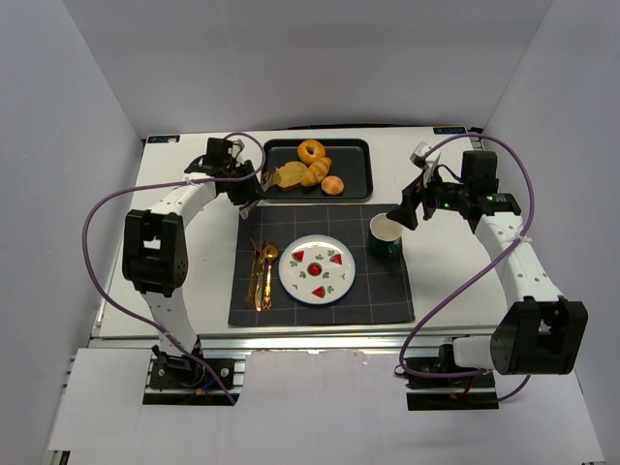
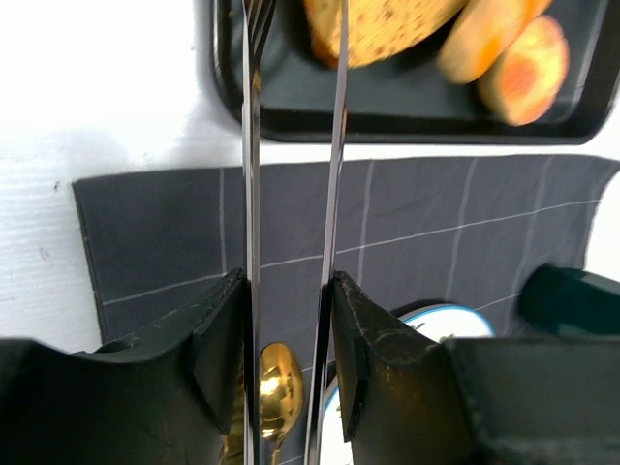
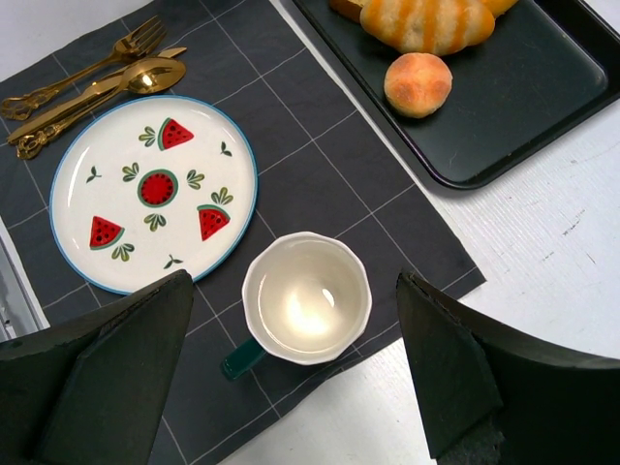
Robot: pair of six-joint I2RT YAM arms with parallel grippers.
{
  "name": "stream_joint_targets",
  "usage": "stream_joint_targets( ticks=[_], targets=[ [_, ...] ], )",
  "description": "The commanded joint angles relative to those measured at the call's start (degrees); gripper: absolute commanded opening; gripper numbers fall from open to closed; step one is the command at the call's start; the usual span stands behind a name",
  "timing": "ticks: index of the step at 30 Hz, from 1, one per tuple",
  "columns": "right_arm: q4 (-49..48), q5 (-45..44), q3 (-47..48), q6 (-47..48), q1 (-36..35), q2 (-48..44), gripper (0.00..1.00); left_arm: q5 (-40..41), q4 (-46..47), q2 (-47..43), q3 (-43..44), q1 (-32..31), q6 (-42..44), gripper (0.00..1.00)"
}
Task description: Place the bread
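Observation:
A black tray (image 1: 356,184) at the back holds a ring-shaped bread (image 1: 311,150), a seeded brown slice (image 1: 289,175), a croissant (image 1: 317,171) and a round bun (image 1: 333,185). My left gripper (image 1: 248,190) is shut on metal tongs (image 2: 250,194). In the left wrist view (image 2: 289,329) the two tong blades reach to the slice (image 2: 387,24) at the tray's left end, and their tips are cut off by the frame's top edge. A white watermelon-patterned plate (image 1: 317,268) sits empty on the dark placemat (image 1: 387,300). My right gripper (image 1: 402,215) is open and empty above a white-and-green cup (image 3: 305,298).
Gold fork, knife and spoon (image 1: 262,274) lie left of the plate on the placemat. The cup (image 1: 386,235) stands at the placemat's right edge. White walls close in the table on three sides. Purple cables loop beside both arms.

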State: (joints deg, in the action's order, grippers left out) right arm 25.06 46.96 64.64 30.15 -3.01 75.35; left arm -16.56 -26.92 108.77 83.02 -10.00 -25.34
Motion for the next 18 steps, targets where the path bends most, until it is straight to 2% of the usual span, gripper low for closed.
stream_joint_targets(
  ticks=[1, 18],
  targets=[
    [-2.0, 1.6, -0.3, -0.6, 0.5, -1.6, 0.9, 1.3, -2.1, -0.7, 2.9, -0.5, 1.9, 0.49],
    [-2.6, 2.3, -0.3, -1.3, 0.7, -1.9, 0.89, -2.4, -0.8, 0.5, 2.0, -1.2, 0.6, 0.47]
  ],
)
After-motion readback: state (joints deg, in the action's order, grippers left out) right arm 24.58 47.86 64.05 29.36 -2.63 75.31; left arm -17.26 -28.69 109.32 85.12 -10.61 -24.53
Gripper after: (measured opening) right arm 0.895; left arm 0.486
